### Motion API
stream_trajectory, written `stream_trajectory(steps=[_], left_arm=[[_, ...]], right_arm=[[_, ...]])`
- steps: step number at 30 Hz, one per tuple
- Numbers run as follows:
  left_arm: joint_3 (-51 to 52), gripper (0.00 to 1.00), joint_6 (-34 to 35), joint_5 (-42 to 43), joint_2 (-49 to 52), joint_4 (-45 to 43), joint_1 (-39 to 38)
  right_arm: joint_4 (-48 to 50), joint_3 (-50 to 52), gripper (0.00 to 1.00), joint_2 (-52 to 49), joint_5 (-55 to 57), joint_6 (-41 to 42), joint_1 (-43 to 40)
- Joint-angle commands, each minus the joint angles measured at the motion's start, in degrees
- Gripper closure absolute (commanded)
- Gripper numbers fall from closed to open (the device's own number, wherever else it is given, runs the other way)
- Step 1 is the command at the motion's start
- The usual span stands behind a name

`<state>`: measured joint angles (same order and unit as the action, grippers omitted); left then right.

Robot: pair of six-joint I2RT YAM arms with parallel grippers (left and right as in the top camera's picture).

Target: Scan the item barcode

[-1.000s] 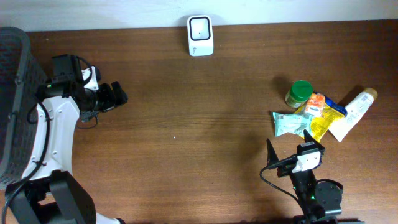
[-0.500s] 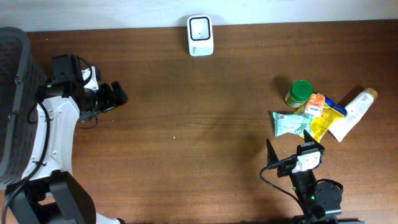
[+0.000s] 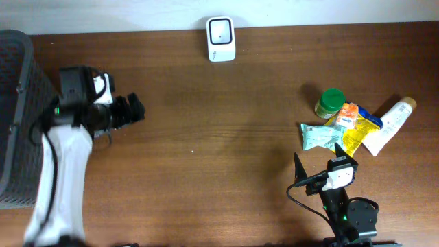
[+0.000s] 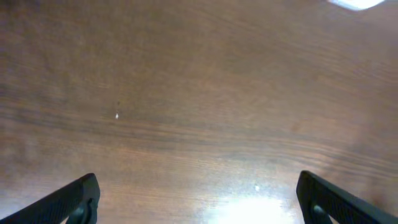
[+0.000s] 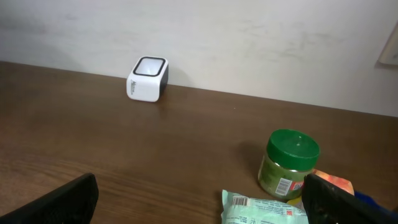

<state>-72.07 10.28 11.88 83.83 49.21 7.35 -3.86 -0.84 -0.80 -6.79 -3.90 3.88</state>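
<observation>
The teal packet [image 3: 320, 136] lies crosswise on the tabletop [image 3: 226, 144] just ahead of the wide-open, empty right tool [image 3: 321, 170], well apart from the equally open left tool [image 3: 132, 108].

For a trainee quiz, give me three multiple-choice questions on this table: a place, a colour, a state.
1. Where is the white scanner? A in the basket; B at the table's far edge; C beside the jar.
2. What colour is the jar lid? A red; B green; C blue.
3. How is the right end effector? A open, empty; B shut on the jar; C shut on a packet.
Answers: 1 B, it stands by the wall. 2 B, green in the right wrist view. 3 A, its fingers stand wide apart.
</observation>
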Motion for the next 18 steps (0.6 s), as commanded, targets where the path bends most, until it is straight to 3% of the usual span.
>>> stream_trajectory(steps=[1,4,9,13,18], left_arm=[[8.0,0.01,-0.2,-1.7,-9.9,-7.6,-1.5],[16.3,0.01,-4.5,-1.0,-16.6,-19.8,-3.0],[32.9,0.01,-21.9,-0.8,-30.2,-40.2,-9.0],[42.9,0.01,-26.4,-1.3,-40.6,-46.3,-9.4],[51.6,0.01,-28.4,-5.3,-52.0,-47.1,-9.3]], right_arm=[[0.0,0.5,0.02,0.5,-0.5,-0.2,-0.2],[0.0,0.5,0.02,0.5,-0.5,-0.2,-0.2],[0.0,0.5,0.02,0.5,-0.5,-0.2,-0.2],[0.0,0.5,0.02,0.5,-0.5,-0.2,-0.2],[0.0,0.5,0.02,0.5,-0.5,-0.2,-0.2]])
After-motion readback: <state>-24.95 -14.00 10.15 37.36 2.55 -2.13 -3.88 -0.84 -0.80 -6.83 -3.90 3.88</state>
